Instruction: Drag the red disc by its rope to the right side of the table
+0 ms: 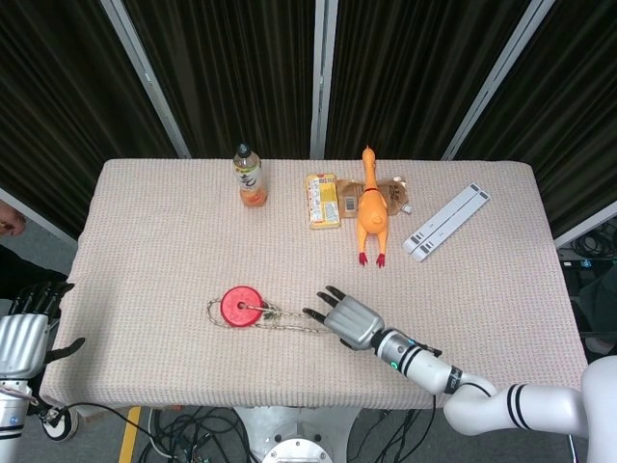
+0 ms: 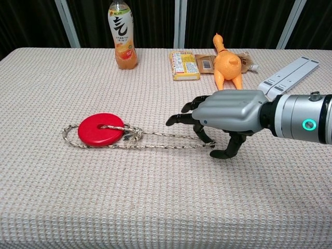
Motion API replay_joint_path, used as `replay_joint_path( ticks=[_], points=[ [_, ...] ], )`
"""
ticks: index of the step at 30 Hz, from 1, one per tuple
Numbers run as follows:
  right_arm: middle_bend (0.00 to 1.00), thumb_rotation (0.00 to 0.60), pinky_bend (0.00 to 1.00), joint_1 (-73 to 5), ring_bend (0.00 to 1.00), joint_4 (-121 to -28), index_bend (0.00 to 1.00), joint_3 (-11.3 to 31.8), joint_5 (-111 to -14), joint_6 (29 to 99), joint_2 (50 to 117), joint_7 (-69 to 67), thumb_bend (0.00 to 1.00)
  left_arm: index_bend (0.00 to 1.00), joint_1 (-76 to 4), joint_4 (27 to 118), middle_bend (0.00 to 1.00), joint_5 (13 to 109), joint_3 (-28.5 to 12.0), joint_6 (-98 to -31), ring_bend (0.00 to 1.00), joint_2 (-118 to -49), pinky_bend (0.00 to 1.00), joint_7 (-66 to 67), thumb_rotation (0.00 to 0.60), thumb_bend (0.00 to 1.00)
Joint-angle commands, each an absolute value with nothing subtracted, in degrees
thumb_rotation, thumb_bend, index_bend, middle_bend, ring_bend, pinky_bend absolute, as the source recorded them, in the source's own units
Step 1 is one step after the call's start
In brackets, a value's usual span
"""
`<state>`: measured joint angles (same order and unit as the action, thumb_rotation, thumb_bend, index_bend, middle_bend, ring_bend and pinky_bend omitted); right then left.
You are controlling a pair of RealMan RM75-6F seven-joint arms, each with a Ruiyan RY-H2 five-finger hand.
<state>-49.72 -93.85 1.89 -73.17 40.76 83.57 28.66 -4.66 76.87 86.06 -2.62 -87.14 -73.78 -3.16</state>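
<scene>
**Rope hooked, disc on the left**

The right robot hand (image 2: 228,115) hooks the end of the rope (image 2: 166,140) with curled fingers. The red disc (image 2: 100,129) lies on the desk (image 2: 155,207), well to its left. The left robot hand (image 1: 29,323) hangs beside the desk, fingers apart, holding nothing.

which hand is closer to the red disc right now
Right. The right hand is over the rope's far end, beside the red disc; the left hand sits off the table's left edge.
</scene>
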Motion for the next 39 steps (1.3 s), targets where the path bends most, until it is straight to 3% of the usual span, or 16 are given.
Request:
replay_joint_path(
  ticks=[1, 4, 12, 19, 25, 39],
  points=[
    [0.60, 0.600, 0.00, -49.44, 0.04, -93.56, 0.01, 1.88, -73.61, 41.98, 83.97, 28.62, 0.32, 0.19, -4.65, 76.91, 0.17, 86.04, -2.67, -87.21, 0.12, -73.77, 0.15, -3.08, 0.600, 0.02],
    [0.66, 0.600, 0.00, -48.82, 0.10, -93.31, 0.13, 1.84, -74.81, 43.89, 84.33, 27.96, 0.35, 0.19, -4.64, 76.93, 0.17, 85.99, -2.70, -87.18, 0.12, -73.74, 0.15, -3.12, 0.600, 0.02],
    [0.75, 0.600, 0.00, -47.48, 0.19, -91.61, 0.61, 2.13, -77.94, 48.06, 85.23, 25.54, 0.41, 0.19, -4.68, 76.77, 0.17, 86.11, -2.72, -87.19, 0.12, -73.88, 0.15, -3.26, 0.600, 0.02],
    [0.88, 0.600, 0.00, -46.11, 0.31, -90.34, 0.84, 2.60, -78.92, 51.60, 85.73, 25.75, 0.43, 0.19, -4.72, 76.88, 0.17, 86.25, -2.68, -87.15, 0.12, -73.84, 0.15, -3.23, 0.600, 0.02],
    [0.94, 0.600, 0.00, -43.71, 0.38, -89.46, 0.95, 2.68, -79.99, 55.63, 84.03, 23.77, 0.48, 0.19, -4.88, 77.20, 0.17, 86.35, -2.66, -86.96, 0.12, -73.89, 0.15, -2.89, 0.600, 0.02],
    [0.95, 0.600, 0.00, -30.34, 0.39, -85.40, 0.98, 0.28, -77.24, 66.74, 71.90, 9.10, 0.54, 0.19, -5.46, 78.01, 0.17, 86.73, -2.36, -86.06, 0.12, -74.04, 0.15, -1.67, 0.600, 0.02]
  ],
)
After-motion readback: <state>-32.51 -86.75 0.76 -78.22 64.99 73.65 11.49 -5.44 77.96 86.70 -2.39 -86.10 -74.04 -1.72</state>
